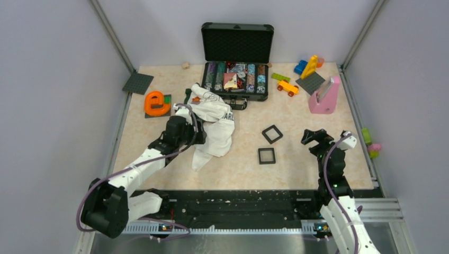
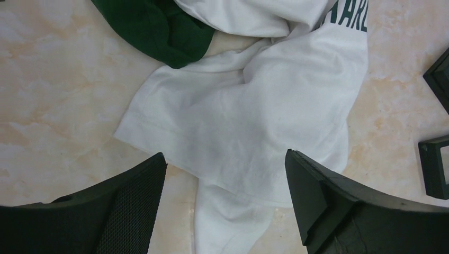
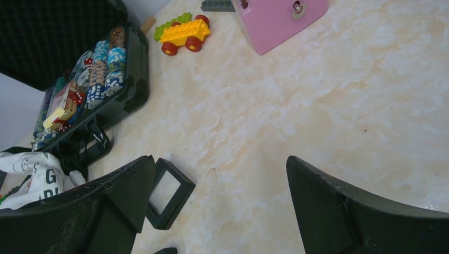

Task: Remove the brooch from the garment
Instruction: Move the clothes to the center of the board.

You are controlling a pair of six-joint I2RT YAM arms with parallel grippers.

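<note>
The top view is the one that gives you the brooch [image 1: 196,99]: a tiny orange-red speck at the upper left end of the garment [image 1: 216,129], just in front of the open case [image 1: 236,79] in the upper middle of the frame. Neither wrist view picks it out. The garment lies crumpled on the tabletop [image 1: 296,174] left of centre. Your left arm [image 1: 151,159] reaches up to the garment's left edge and covers its own tip from above.

Your left wrist view fills that in. The left jaws are spread wide, one finger [image 2: 132,206] at lower left and the other [image 2: 328,206] at lower right. White cloth lies in the gap below them and nothing is pinched. The garment's green part [image 2: 159,26] sits at the top of that frame.

Your right arm [image 1: 331,159] stands at the lower right of the top view, well apart from the garment. The right wrist view shows the right jaws spread over bare tabletop, holding nothing. It also shows a square frame [image 3: 168,193] just beside the left finger and the chips [image 3: 103,66] in the case. The toy car [image 3: 182,34] and pink block [image 3: 275,18] are along the top, and a corner of the garment [image 3: 32,177] is at lower left.
</note>
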